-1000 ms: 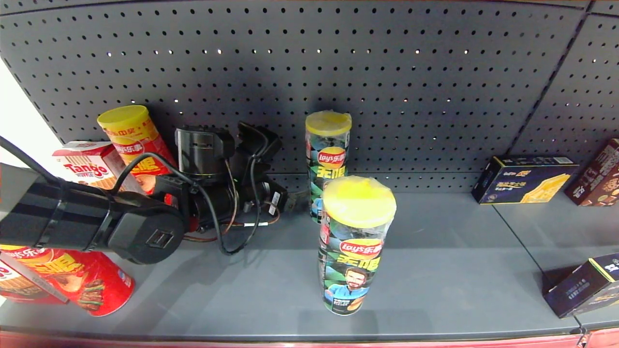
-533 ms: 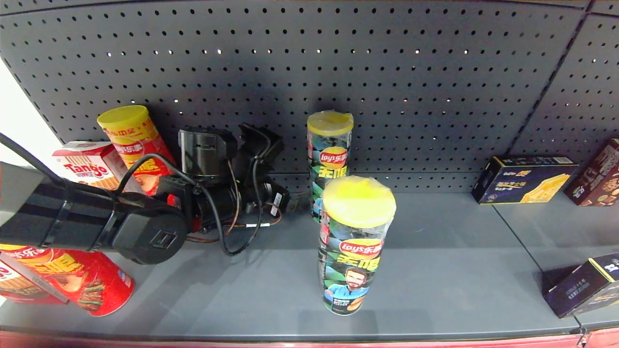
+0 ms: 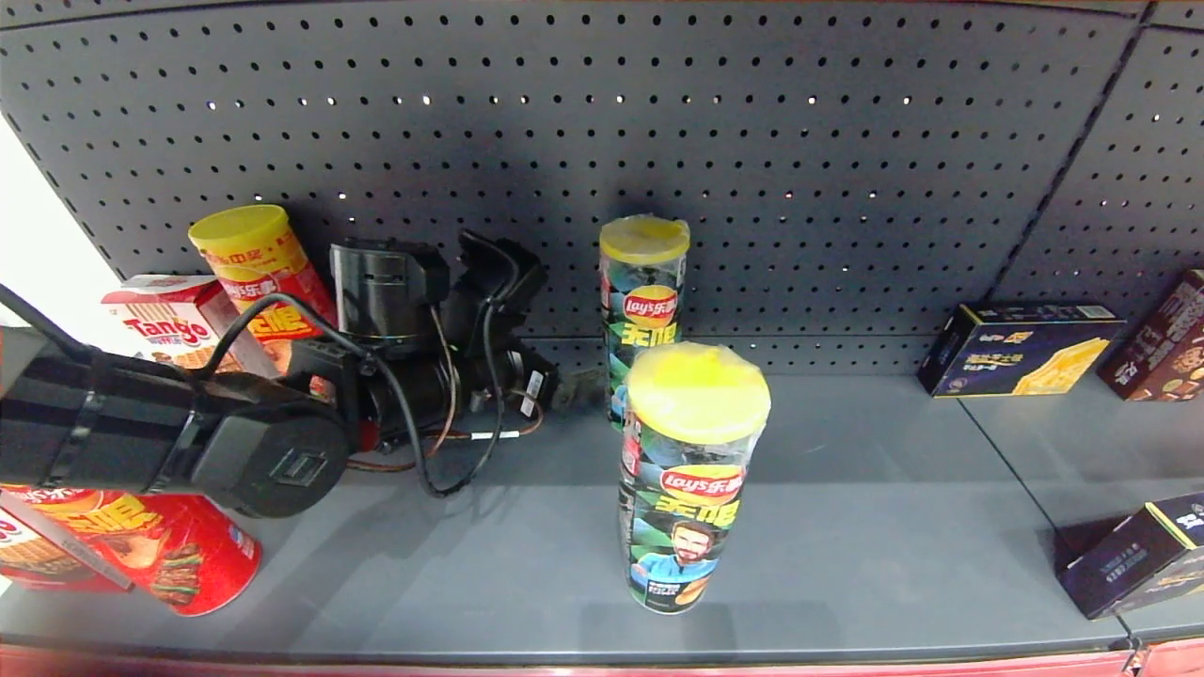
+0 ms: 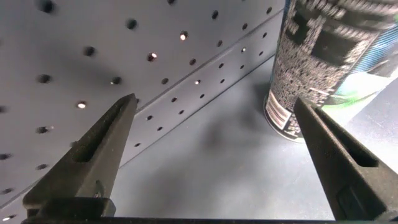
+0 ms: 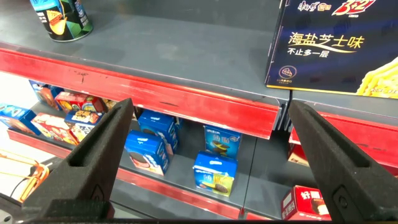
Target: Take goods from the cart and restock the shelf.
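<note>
Two green chips cans with yellow lids stand on the grey shelf (image 3: 875,508). The rear can (image 3: 643,301) is by the pegboard and the front can (image 3: 689,480) is nearer the edge. My left gripper (image 3: 574,389) sits low on the shelf just left of the rear can. In the left wrist view it (image 4: 214,106) is open and holds nothing, with the rear can's base (image 4: 311,68) standing free beyond one fingertip. My right gripper (image 5: 211,109) is open and holds nothing below the shelf's red front edge (image 5: 168,93). The front can's base (image 5: 62,18) shows above that edge.
A yellow-and-red can (image 3: 259,268), a wafer box (image 3: 174,324) and a standing red can (image 3: 160,545) crowd the shelf's left end. Dark blue boxes (image 3: 1021,348) (image 3: 1133,555) lie at the right. The pegboard wall (image 3: 752,141) closes the back. Lower shelves hold blue boxes (image 5: 149,146).
My left arm has hardly moved and is still beside the rear can. The rear can has ended a touch further right. The front can has not moved.
</note>
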### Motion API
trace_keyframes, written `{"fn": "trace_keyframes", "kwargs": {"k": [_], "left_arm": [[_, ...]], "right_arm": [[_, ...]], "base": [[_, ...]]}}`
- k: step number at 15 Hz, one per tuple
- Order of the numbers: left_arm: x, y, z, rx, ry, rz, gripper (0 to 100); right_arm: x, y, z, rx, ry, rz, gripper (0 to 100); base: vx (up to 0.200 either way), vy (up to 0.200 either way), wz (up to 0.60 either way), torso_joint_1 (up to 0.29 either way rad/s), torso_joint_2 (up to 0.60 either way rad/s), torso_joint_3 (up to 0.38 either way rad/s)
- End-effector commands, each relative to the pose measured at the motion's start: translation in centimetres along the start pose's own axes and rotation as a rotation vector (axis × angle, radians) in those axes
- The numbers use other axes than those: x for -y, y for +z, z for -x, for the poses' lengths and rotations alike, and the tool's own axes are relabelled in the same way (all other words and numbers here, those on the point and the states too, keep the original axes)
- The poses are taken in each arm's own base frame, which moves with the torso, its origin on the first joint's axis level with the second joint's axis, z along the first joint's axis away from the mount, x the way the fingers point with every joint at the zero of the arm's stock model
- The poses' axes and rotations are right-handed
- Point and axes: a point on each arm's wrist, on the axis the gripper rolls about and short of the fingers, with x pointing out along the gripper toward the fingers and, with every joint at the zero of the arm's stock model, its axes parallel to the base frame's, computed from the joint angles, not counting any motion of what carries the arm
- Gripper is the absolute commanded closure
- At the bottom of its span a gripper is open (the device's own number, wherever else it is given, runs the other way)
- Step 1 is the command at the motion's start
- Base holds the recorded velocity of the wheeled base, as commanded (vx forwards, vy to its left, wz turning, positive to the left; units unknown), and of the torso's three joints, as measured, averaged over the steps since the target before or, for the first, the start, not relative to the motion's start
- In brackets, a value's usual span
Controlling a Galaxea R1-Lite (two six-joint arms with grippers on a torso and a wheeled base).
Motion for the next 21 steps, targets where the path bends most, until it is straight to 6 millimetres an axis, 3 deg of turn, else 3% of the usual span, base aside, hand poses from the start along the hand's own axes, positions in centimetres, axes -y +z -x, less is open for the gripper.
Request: {"fn": "trace_keyframes", "kwargs": {"k": [1, 5, 9, 11, 12, 14, 18, 19, 20, 21], "left_arm": [[0.0, 1.6, 3.7, 0.052, 0.010, -0.008, 0], [0.8, 4.0, 9.5, 0.167, -0.001, -0.021, 0], [1.0, 5.1, 14.1, 0.258, 0.003, 0.044, 0], [2.4, 5.8, 17.1, 0.329, -0.047, 0.037, 0], [2.5, 5.4, 18.0, 0.334, -0.047, 0.037, 0], [3.1, 3.7, 22.5, 0.382, -0.062, 0.035, 0], [3.5, 1.2, 28.7, 0.492, -0.055, 0.035, 0], [3.5, -1.7, 31.1, 0.491, 0.026, 0.054, 0], [3.6, -2.7, 32.0, 0.493, 0.060, 0.060, 0], [4.2, -4.6, 34.2, 0.518, 0.086, 0.060, 0]], "right_arm": [[0.0, 0.0, 0.0, -0.001, 0.001, 0.000, 0], [0.0, 0.0, 0.0, -0.001, 0.001, 0.000, 0], [0.0, 0.0, 0.0, -0.001, 0.001, 0.000, 0], [0.0, 0.0, 0.0, -0.001, 0.001, 0.000, 0], [0.0, 0.0, 0.0, -0.001, 0.001, 0.000, 0], [0.0, 0.0, 0.0, -0.001, 0.001, 0.000, 0], [0.0, 0.0, 0.0, -0.001, 0.001, 0.000, 0], [0.0, 0.0, 0.0, -0.001, 0.001, 0.000, 0], [0.0, 0.0, 0.0, -0.001, 0.001, 0.000, 0], [0.0, 0.0, 0.0, -0.001, 0.001, 0.000, 0]], "base": [[0.000, 0.000, 0.00, 0.000, 0.00, 0.000], [0.000, 0.000, 0.00, 0.000, 0.00, 0.000], [0.000, 0.000, 0.00, 0.000, 0.00, 0.000], [0.000, 0.000, 0.00, 0.000, 0.00, 0.000], [0.000, 0.000, 0.00, 0.000, 0.00, 0.000], [0.000, 0.000, 0.00, 0.000, 0.00, 0.000], [0.000, 0.000, 0.00, 0.000, 0.00, 0.000], [0.000, 0.000, 0.00, 0.000, 0.00, 0.000], [0.000, 0.000, 0.00, 0.000, 0.00, 0.000], [0.000, 0.000, 0.00, 0.000, 0.00, 0.000]]}}
